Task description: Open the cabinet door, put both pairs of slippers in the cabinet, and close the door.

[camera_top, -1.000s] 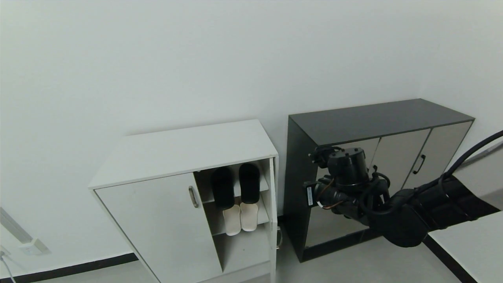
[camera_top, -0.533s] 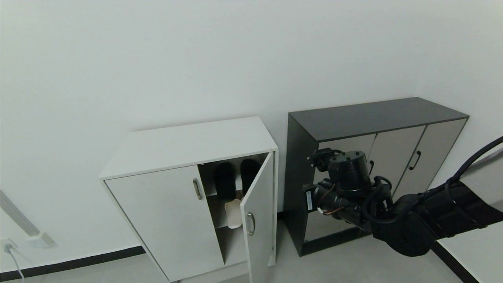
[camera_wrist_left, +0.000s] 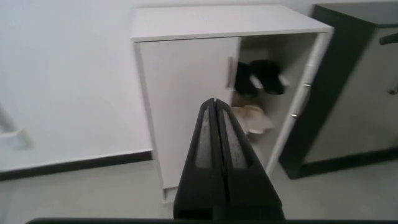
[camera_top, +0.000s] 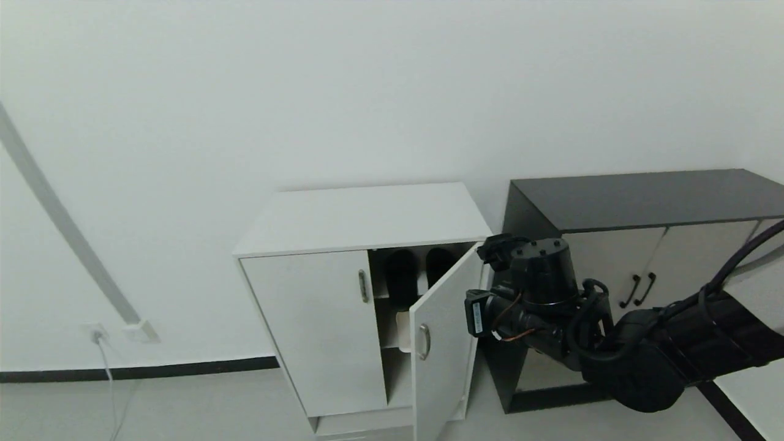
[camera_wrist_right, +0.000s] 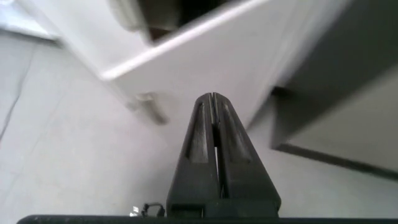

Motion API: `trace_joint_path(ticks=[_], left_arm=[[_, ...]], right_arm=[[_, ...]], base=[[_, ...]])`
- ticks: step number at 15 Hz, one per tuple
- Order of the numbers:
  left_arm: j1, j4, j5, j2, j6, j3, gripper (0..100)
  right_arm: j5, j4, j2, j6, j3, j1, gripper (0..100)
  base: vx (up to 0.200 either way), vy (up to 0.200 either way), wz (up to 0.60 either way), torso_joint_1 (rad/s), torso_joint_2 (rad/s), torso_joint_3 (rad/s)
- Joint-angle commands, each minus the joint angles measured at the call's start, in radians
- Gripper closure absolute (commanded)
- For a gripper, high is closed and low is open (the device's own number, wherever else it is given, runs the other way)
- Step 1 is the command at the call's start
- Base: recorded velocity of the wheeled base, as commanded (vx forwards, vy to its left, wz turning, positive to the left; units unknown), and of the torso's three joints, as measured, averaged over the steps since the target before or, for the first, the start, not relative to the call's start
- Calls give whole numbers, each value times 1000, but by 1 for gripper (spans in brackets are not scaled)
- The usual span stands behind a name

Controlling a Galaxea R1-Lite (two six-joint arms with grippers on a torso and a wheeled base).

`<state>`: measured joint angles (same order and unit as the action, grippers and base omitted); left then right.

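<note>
The white cabinet [camera_top: 367, 220] stands against the wall, its left door [camera_top: 318, 324] closed. Its right door [camera_top: 441, 343] hangs partly open, with a metal handle [camera_top: 422, 342] on its outer face. Through the gap a pair of black slippers [camera_top: 401, 275] lies on the upper shelf and a sliver of the white slippers [camera_top: 402, 331] shows below. My right arm [camera_top: 539, 294] is beside the door's outer face. The right gripper [camera_wrist_right: 213, 96] is shut and empty, its tip close to the door [camera_wrist_right: 205, 56] above the handle [camera_wrist_right: 152, 107]. My left gripper [camera_wrist_left: 215, 101] is shut and empty, in front of the cabinet [camera_wrist_left: 186, 81].
A dark cabinet [camera_top: 637, 202] with grey doors stands right of the white one, close to its open door. At the left, a wall socket [camera_top: 95, 332] with a hanging cable and a slanted conduit [camera_top: 61, 220]. Bare floor [camera_top: 184, 410] lies in front.
The head camera has turned, shifting the whole scene to the right. The right door has swung from fully open to partly open, hiding most of the white slippers, and my right arm followed it.
</note>
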<state>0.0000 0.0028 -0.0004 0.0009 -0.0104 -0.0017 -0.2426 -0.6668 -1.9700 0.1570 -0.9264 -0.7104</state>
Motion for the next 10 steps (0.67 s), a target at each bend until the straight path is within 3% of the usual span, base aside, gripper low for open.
trace_joint_path(ticks=[1,8,10], left_arm=[[0,0,-1,1,0,0,100],[0,0,-1,1,0,0,100],[0,0,-1,1,0,0,100]], right_arm=[[5,-22,3,-1,17,0,100],[34,-109,5,-70,123,0,100],[31,-200,25,-105,231,-1,100]], base=[[0,0,0,0,0,0],[0,0,0,0,0,0],[0,0,0,0,0,0]])
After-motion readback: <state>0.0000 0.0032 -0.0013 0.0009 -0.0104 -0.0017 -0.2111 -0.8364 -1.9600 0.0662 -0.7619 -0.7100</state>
